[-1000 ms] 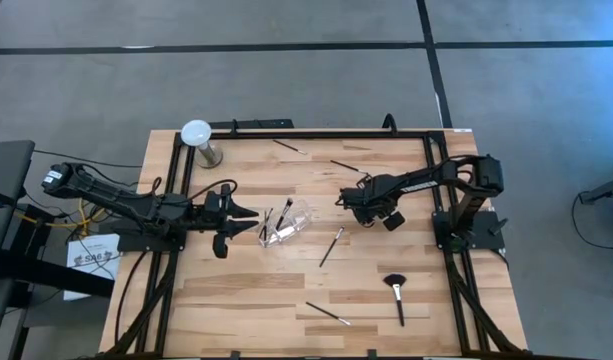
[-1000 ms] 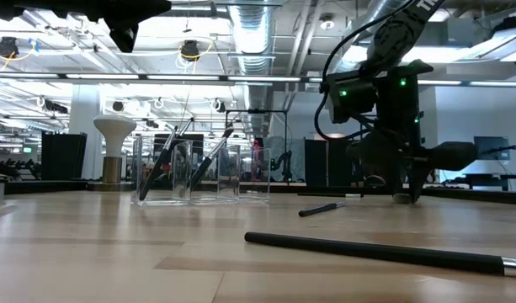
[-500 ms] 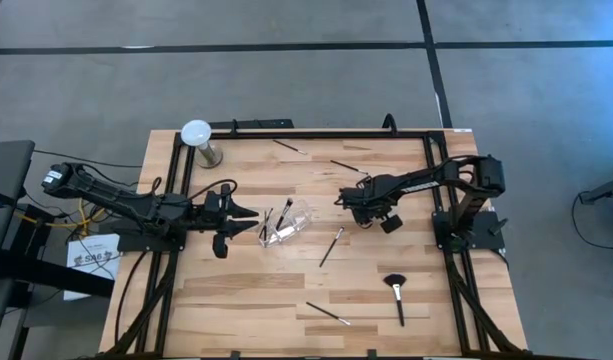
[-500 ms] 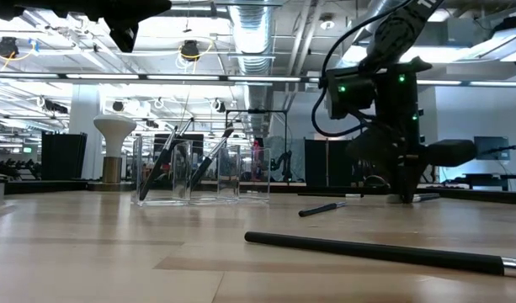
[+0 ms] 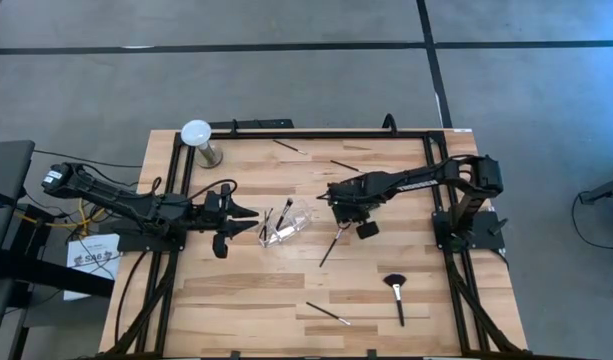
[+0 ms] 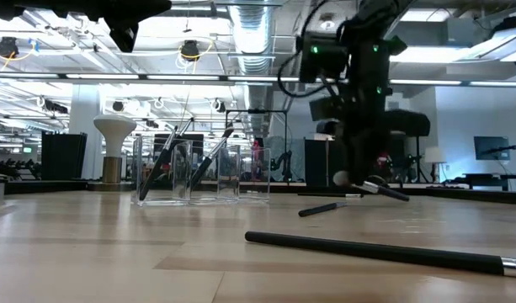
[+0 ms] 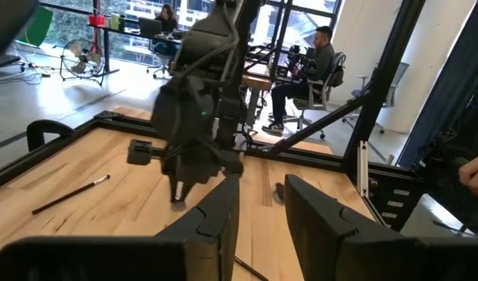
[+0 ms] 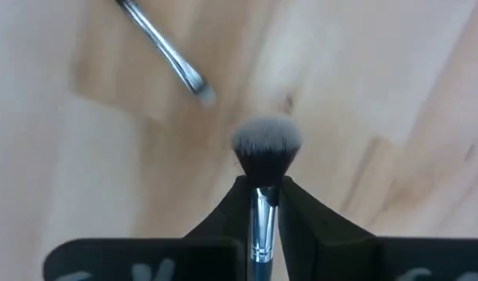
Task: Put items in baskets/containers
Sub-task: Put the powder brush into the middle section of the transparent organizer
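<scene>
A clear cup stands upright mid-table with two brushes leaning inside it. My right gripper hangs just right of the cup, shut on a brush that has a fluffy black, white-tipped head. My left gripper hovers at the cup's left side, fingers a little apart with nothing between them. Loose brushes lie flat on the table: one below my right gripper, a fan brush, one near the front, and two at the back. My right gripper pinches the brush's silvery neck, just behind the head, between its two fingers. The fingers point down from above and lie across the brush. The head sticks out on one side; the handle slants down toward the table's right.
A white-domed stand sits at the far left corner. A black frame borders the table. One long brush handle lies close to the low camera. Bare wood lies between the cup and the near edge.
My right gripper has shut on the fluffy brush at the table and carried it toward the table's left, toward the cup. The brush has come up off the wood and hangs slanted from the fingers.
</scene>
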You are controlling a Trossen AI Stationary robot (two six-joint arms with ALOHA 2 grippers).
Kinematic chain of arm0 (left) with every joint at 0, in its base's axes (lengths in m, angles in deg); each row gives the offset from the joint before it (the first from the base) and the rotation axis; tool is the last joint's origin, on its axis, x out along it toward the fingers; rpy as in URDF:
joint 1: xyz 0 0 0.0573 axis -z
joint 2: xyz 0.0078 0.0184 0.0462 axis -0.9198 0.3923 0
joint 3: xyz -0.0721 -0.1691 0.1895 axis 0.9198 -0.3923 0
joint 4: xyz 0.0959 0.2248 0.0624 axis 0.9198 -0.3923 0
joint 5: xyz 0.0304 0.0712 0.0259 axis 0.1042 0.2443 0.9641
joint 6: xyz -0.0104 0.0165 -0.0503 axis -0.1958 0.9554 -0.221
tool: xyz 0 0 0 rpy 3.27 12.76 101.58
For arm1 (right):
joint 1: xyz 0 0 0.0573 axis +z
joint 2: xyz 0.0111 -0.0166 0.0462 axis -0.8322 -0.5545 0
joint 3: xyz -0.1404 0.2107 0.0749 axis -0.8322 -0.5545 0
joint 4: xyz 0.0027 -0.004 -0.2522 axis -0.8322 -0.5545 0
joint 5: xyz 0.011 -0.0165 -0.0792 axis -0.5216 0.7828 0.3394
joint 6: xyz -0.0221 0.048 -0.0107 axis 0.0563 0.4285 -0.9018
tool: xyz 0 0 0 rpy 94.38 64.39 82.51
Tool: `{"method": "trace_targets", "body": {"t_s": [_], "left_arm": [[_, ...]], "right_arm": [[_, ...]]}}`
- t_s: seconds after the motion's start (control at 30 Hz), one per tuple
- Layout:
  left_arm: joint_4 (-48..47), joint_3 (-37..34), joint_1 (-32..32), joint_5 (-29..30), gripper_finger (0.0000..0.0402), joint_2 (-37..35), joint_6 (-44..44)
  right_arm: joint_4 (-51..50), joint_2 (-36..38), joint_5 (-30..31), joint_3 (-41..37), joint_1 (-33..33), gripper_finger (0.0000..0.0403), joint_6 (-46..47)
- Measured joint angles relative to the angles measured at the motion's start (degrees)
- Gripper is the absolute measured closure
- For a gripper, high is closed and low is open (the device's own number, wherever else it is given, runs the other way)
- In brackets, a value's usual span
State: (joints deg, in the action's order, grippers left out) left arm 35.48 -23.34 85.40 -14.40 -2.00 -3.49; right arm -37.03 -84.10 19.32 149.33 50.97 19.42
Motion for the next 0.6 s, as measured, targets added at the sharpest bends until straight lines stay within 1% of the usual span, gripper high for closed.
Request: {"method": "trace_targets", "body": {"t_s": [0.17,0.23,0.33,0.5,0.6], "left_arm": [[-0.08,0.00,0.00,0.00,0.0302,0.00,-0.19],[-0.09,0.00,0.00,0.00,0.0302,0.00,-0.20],[-0.15,0.00,0.00,0.00,0.0302,0.00,-0.20],[-0.15,0.00,0.30,-0.02,0.0302,0.00,-0.37],[0.03,0.00,0.44,-0.02,0.0302,0.00,-0.38]], "right_arm": [[2.01,2.11,-2.70,0.69,1.39,0.0382,6.07],[4.11,4.45,-3.09,-0.26,2.24,0.0387,8.59],[9.14,9.47,-3.00,-2.67,4.25,0.0402,9.53],[12.83,16.75,0.21,-6.47,6.07,0.0402,12.85],[12.97,18.47,2.98,-8.09,6.73,0.0401,14.79]]}}
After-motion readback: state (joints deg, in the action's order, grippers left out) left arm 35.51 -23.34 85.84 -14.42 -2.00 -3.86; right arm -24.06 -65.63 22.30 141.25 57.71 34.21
